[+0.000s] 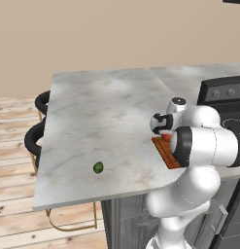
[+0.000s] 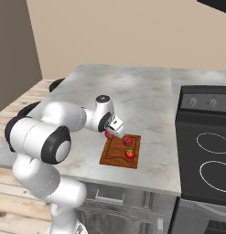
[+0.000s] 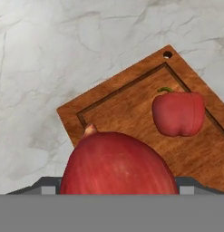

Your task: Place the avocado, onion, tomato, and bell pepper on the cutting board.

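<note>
You're seeing the avocado (image 1: pixel 98 168) sitting far left on the counter (image 1: pixel 92 126), well apart from the cutting board (image 2: pixel 115 156). The gripper (image 2: pixel 115 129) is hovering over the board's left end, jaws wide around the red onion (image 3: pixel 117 164). The bell pepper (image 3: pixel 178 112) and tomato (image 2: pixel 130 154) are lying on the board to its right.

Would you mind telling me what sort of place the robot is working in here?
A rendered home kitchen, most likely: a marble counter beside a black stove with knobs, and a wooden cutting board holding red produce. Stools stand at the counter's left side.
</note>
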You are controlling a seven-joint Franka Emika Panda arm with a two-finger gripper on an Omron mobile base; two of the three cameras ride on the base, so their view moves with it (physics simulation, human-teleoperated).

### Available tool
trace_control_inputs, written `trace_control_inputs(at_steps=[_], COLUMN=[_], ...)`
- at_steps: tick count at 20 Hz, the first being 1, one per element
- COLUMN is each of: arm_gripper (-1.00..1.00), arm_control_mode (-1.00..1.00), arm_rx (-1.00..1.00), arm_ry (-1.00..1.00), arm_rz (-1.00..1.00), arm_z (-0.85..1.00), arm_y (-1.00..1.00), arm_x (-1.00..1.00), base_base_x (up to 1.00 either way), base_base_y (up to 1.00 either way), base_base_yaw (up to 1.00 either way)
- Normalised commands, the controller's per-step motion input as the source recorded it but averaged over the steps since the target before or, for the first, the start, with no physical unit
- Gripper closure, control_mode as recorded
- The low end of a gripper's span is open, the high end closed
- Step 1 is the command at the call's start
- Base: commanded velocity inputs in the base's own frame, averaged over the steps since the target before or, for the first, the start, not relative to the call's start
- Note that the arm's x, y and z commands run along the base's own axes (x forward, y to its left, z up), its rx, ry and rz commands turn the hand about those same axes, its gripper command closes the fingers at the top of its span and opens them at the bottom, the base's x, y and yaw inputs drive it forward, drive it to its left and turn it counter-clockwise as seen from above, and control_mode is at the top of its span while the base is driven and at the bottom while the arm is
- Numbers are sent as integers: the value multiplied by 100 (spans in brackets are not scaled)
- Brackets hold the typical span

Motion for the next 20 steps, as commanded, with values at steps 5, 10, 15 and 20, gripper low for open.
trace_control_inputs(at_steps=[5,10,15,20], arm_gripper=[100,100,100,100], arm_control_mode=[-100,-100,-100,-100], arm_rx=[-1,-1,0,0], arm_ry=[-2,-2,-1,0], arm_rz=[0,0,0,0], arm_z=[-27,-23,-17,-12], arm_y=[4,0,-5,-9], arm_x=[0,0,7,18], base_base_x=[0,0,0,0], base_base_y=[0,0,0,0], base_base_yaw=[0,0,0,0])
